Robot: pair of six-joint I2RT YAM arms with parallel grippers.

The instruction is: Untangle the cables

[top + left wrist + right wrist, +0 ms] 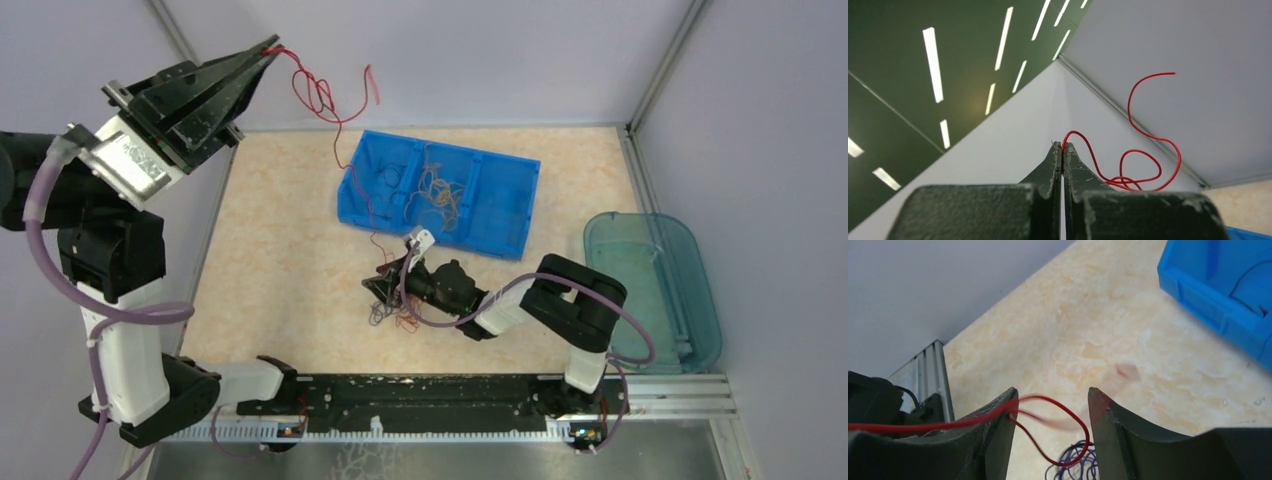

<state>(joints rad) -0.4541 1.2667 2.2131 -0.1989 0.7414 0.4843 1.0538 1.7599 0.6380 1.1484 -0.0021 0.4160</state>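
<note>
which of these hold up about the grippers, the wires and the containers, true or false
1. The left gripper is shut on a thin red wire. True.
2. The right gripper is clamped shut. False: its jaws stand apart, with red wire looping between them.
3. The blue plastic three-compartment bin holds orange-yellow wires. True.
4. The translucent teal tub sits to the left of the blue bin. False: it sits to its right.
</note>
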